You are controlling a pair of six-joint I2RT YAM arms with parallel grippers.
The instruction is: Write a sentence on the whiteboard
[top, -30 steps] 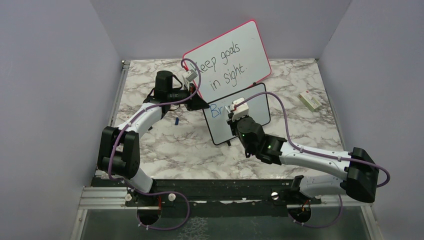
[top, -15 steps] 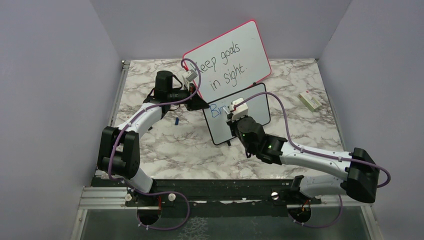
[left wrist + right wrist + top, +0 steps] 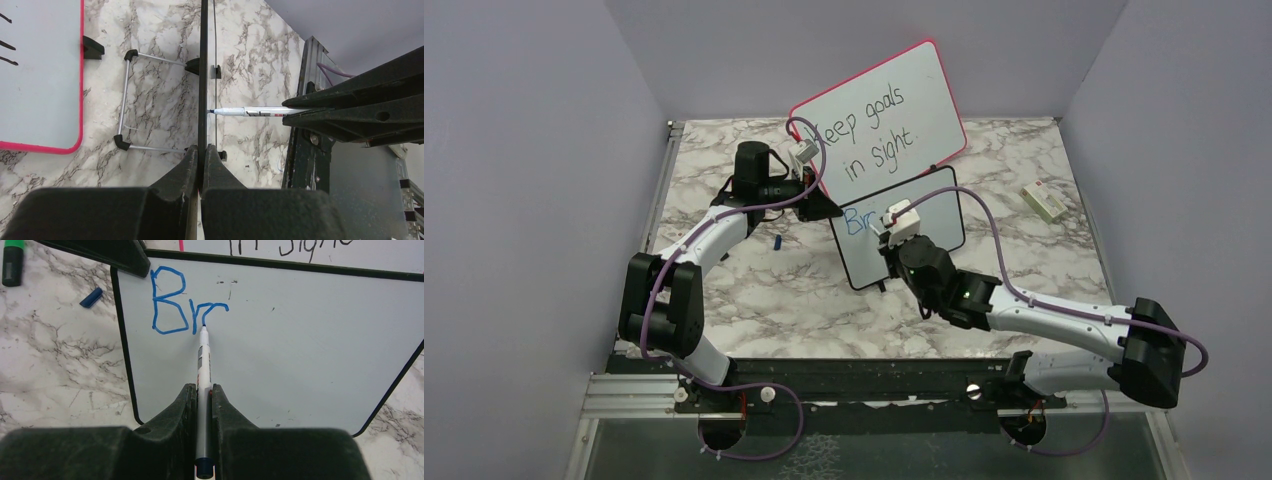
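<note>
The right gripper [image 3: 202, 387] is clamping its two fingers tight on a white marker [image 3: 204, 360], which is pointing straight ahead out of the jaws. The marker's tip is pressing on the whiteboard [image 3: 300, 340], which is filling most of the space ahead of this gripper. The sentence [image 3: 180, 302] is sitting directly beyond the tip as a short run of blue strokes: a large B, an r, and another hooked stroke. The tip is resting at the foot of that last stroke. Ahead and to the left of the right gripper, off the whiteboard's edge, a small blue cap [image 3: 91, 297] is lying on the marble table [image 3: 50, 365]. Farther left a green-capped pen [image 3: 12, 260] is showing at the corner. Beyond the whiteboard's far edge, the pink-framed board [image 3: 300, 250] with black handwriting is standing. The left gripper [image 3: 201, 150] is pinching its fingers together on the whiteboard's thin black edge, so the board is running edge-on straight away from it. The marker and the right gripper are reaching in from the right of that edge. To the left of the left gripper's fingers, the wire stand [image 3: 125, 100] with black feet is resting on the marble. The pink-framed board is lying farther left.
</note>
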